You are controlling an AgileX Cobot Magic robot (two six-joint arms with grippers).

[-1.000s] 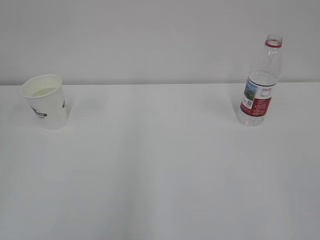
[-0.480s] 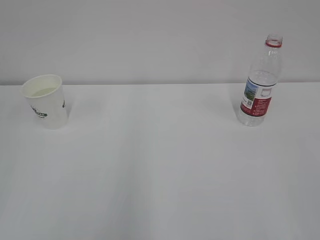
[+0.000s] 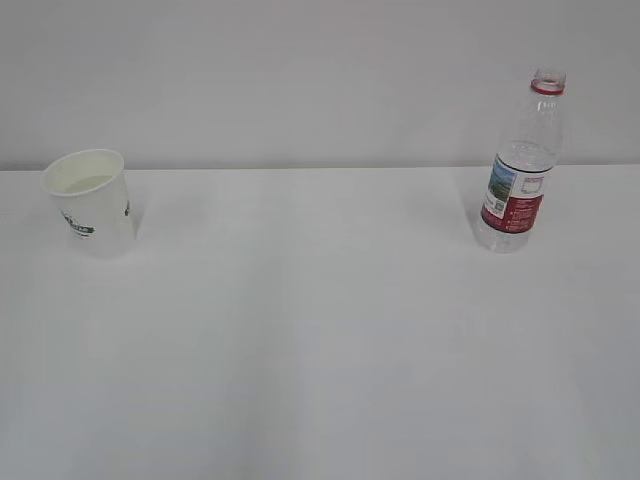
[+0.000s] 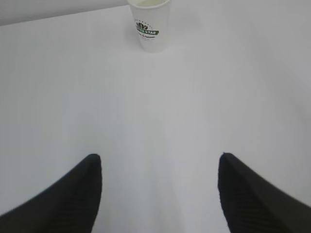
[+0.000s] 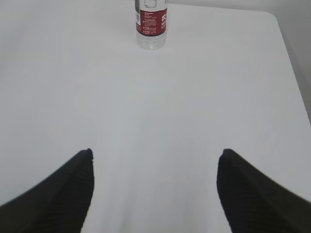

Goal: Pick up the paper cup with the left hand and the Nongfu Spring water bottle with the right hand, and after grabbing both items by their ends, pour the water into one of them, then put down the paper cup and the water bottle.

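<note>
Both tools wide open, empty: left tool [image 4: 158, 167] well short of the paper cup [image 3: 90, 202] upright at counter's [image 3: 320, 330] far left, right tool [image 5: 154, 165] facing the uncapped Nongfu Spring water bottle [image 3: 520, 165]; off-centre approach likely topples either

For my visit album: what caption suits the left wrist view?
Open left gripper facing a paper cup standing upright far ahead on a white table.
</note>
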